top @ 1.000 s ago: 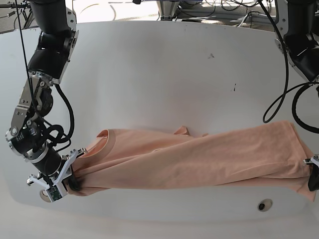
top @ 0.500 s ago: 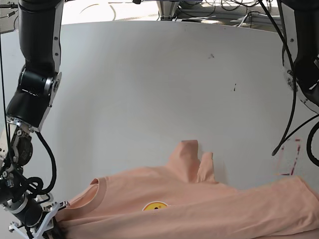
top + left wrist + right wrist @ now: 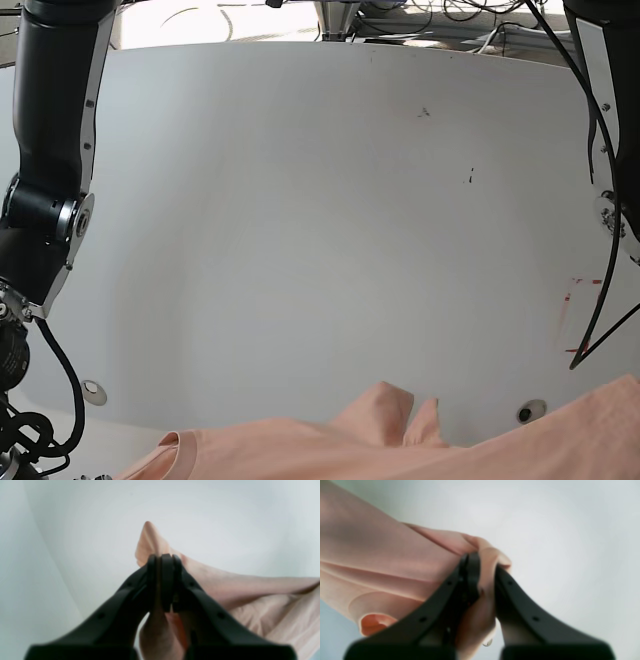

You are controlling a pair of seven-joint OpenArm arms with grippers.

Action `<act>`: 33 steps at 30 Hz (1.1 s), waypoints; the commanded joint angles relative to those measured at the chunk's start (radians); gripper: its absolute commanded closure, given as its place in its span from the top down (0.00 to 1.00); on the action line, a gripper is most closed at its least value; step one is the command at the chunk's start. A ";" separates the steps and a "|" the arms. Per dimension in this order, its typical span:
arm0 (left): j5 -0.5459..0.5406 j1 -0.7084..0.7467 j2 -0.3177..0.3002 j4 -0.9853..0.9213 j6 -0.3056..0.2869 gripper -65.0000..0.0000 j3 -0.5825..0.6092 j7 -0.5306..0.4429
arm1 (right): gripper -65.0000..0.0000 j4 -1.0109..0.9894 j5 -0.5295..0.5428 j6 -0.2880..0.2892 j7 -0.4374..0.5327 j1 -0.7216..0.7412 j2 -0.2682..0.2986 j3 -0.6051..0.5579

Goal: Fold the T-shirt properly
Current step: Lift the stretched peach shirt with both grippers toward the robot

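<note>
No writing or brand can be read anywhere. The T-shirt (image 3: 400, 440) is salmon-pink, with a ribbed collar showing at the base view's lower left; it stretches along that view's bottom edge, near the front of the white worktop (image 3: 320, 220). The left end effector (image 3: 162, 585) is clamped on a pinch of its cloth, and the right end effector (image 3: 480, 580) grips another bunched fold. Small dark specks, a red mark and two round holes dot the worktop.

White table (image 3: 320, 200) — small dark specks, red marks (image 3: 575, 320), cables (image 3: 440, 20) behind.
</note>
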 commanded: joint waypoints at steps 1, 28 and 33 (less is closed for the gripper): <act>0.003 -0.053 -0.011 -0.017 0.003 0.00 -0.003 -0.023 | 0.00 0.013 0.004 -0.004 0.008 0.059 0.008 0.001; -0.003 -0.111 -0.003 -0.087 0.002 0.00 0.001 -0.026 | 0.00 0.038 0.005 -0.004 -0.001 0.069 0.006 0.001; -0.006 -0.056 -0.003 -0.084 -0.003 0.00 -0.003 -0.026 | 0.00 0.075 0.005 -0.004 -0.001 0.030 0.014 0.010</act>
